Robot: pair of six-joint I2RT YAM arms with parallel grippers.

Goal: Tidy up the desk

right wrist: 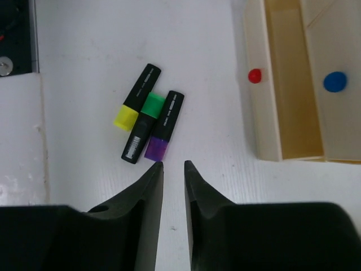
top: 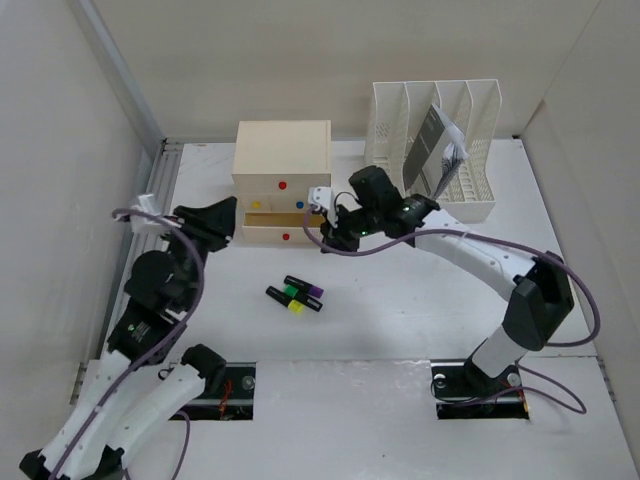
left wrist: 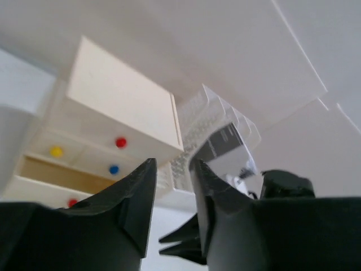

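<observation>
Desk (top: 400, 330) is lying flat under both arms. Three highlighters (right wrist: 148, 119) are resting side by side, touching, near ctr. L gripper (left wrist: 172, 164) and R gripper (right wrist: 173, 165) are each showing a narrow gap btwn fingers, holding nothing. Behind, drawer box (top: 283, 150) is standing w/ one drawer pulled out. File rack (top: 440, 110) is standing rear right.

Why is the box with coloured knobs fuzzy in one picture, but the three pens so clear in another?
Left wrist view: the beige wooden drawer box looks soft and tilted, out of focus; right wrist view: the three black highlighters with yellow, green and purple caps lie crisp under even light; top external view: sharp, faint shadows only.
</observation>
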